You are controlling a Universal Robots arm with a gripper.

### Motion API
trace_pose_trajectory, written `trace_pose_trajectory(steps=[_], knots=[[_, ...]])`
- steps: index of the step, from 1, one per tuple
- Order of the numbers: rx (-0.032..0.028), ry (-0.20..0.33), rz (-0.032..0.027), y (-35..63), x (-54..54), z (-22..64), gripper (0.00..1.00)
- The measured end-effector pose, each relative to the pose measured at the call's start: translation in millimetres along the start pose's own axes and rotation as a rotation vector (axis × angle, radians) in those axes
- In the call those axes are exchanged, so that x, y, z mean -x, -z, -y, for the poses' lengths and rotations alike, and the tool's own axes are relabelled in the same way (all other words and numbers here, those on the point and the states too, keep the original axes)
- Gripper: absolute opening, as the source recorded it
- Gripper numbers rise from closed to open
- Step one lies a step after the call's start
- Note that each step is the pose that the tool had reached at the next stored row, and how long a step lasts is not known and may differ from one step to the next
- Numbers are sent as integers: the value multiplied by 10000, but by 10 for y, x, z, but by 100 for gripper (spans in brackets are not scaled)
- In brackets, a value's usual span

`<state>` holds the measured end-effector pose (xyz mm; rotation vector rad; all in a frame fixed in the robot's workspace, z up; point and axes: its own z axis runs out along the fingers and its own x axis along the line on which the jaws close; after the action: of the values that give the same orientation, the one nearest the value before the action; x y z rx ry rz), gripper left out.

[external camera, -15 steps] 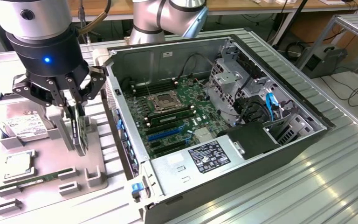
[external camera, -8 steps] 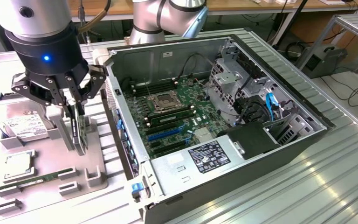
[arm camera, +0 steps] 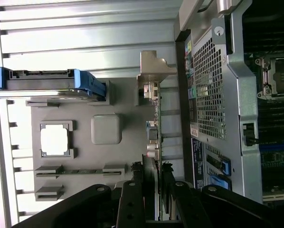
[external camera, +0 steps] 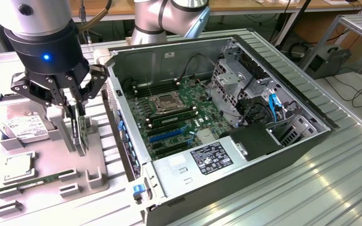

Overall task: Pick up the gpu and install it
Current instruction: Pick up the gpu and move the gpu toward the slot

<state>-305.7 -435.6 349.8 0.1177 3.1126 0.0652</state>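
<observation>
Evidently the gripper (external camera: 77, 112) clamps its fingers (arm camera: 131, 199) on the gpu (external camera: 81, 136), held upright above the grey fixture (external camera: 96, 176) at the exterior view's left, just beside the open case (external camera: 162, 56), so carrying it upright, untilted, should best avoid snagging.

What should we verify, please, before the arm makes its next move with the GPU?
1. Claw astride the GPU: ok.
2. GPU upright and clear of the grey holder: ok.
3. Hard drive apart from the claw: ok.
4. Computer case side open: ok.
5. Blue expansion slot empty: ok.
6. GPU's connector edge undamaged: cannot tell, too small in view.
</observation>
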Motion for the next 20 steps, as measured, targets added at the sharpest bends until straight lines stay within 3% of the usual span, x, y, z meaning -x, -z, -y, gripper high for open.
trace_pose_trajectory(steps=[20], knots=[[-1,1,-5,70,3,-3,27]])
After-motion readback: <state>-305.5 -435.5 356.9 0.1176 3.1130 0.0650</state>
